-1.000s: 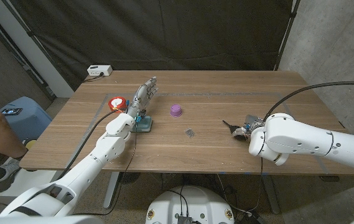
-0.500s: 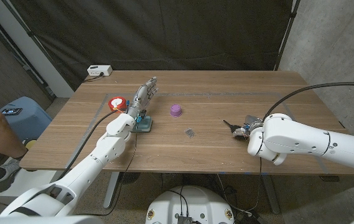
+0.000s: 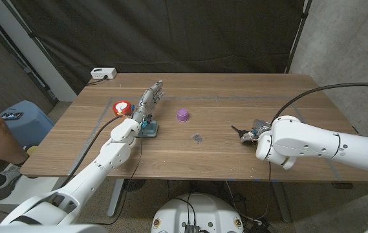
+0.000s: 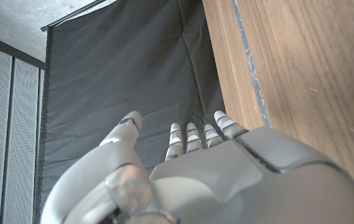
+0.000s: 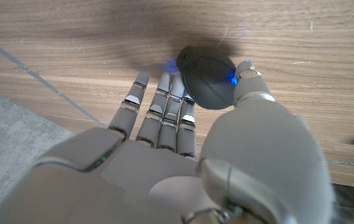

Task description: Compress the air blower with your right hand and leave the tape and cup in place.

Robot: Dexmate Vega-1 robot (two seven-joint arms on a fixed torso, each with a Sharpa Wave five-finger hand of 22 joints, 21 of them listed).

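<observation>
Black air blower (image 5: 206,79), nozzle hidden, sits between right robot hand (image 5: 183,124) fingers and thumb.

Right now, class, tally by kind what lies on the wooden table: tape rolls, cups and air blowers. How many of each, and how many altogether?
Red-and-white tape roll: 1
Small purple plastic cup: 1
Black rubber air blower: 1
Total: 3
</observation>
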